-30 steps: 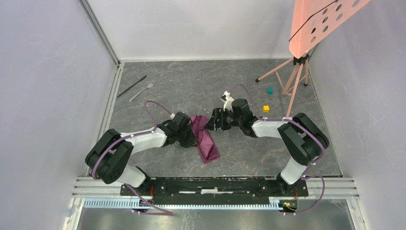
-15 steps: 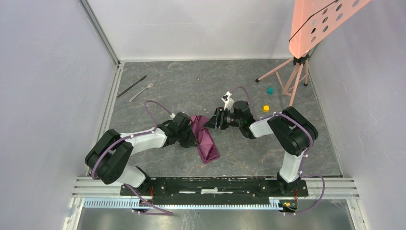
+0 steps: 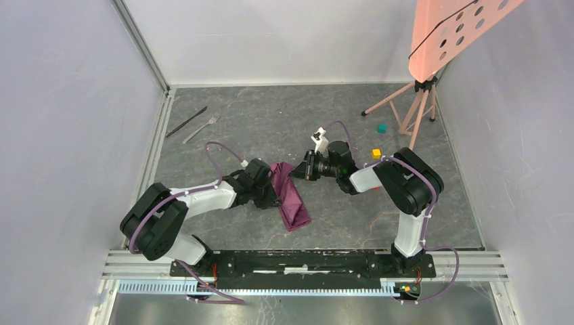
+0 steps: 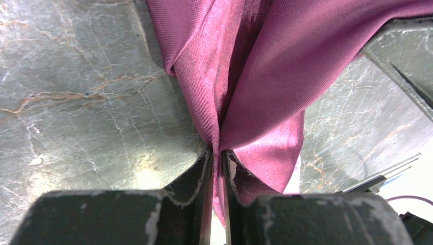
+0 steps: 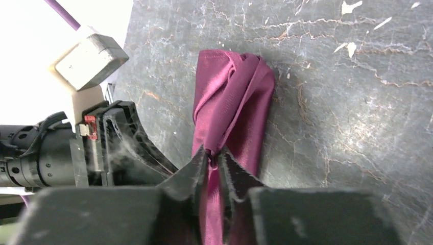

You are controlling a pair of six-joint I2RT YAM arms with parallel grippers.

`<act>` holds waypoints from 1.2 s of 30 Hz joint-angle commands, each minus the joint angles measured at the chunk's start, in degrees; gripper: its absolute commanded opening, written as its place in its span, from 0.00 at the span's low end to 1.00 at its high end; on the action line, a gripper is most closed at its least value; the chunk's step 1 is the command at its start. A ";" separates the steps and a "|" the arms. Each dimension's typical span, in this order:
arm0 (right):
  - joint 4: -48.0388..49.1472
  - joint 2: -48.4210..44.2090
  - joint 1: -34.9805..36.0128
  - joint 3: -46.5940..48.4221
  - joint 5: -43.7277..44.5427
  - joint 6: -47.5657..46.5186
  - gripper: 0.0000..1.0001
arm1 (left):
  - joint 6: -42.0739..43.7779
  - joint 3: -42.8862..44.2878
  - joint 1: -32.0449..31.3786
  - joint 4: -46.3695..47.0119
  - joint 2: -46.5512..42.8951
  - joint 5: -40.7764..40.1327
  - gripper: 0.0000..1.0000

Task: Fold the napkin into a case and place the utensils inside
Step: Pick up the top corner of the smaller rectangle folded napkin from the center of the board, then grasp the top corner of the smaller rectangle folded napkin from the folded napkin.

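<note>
The plum-purple napkin (image 3: 292, 198) lies bunched in a narrow strip at mid-table, between my two grippers. My left gripper (image 3: 272, 189) is shut on its left edge; the left wrist view shows a fold of the napkin (image 4: 265, 76) pinched between the left gripper's (image 4: 217, 151) tips. From the right, my right gripper (image 3: 296, 173) is shut on the napkin's far end; the cloth (image 5: 235, 92) runs down between the right gripper's (image 5: 215, 153) tips. The dark knife (image 3: 187, 121) and silver fork (image 3: 201, 128) lie side by side at the far left, away from both grippers.
A yellow cube (image 3: 376, 154) sits just behind the right arm and a teal cube (image 3: 382, 127) farther back. A tripod (image 3: 418, 101) carrying a pink perforated panel stands at the back right. White walls enclose the table on three sides.
The right gripper's jaws have closed onto the napkin's far end. The right arm's elbow has swung in to the left. The left gripper holds the cloth as before.
</note>
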 commanded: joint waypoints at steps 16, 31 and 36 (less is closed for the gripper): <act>-4.13 1.01 -0.15 6.14 -1.87 -4.60 0.00 | 13.57 13.40 6.89 -22.14 -12.29 -12.62 0.69; -6.22 0.06 -0.17 6.87 -2.90 -5.17 0.00 | 23.89 37.46 0.63 -32.22 16.47 -25.88 0.35; -6.05 -0.13 -0.10 6.60 -2.84 -5.00 0.00 | 24.71 39.56 -0.71 -33.21 19.36 -28.34 0.35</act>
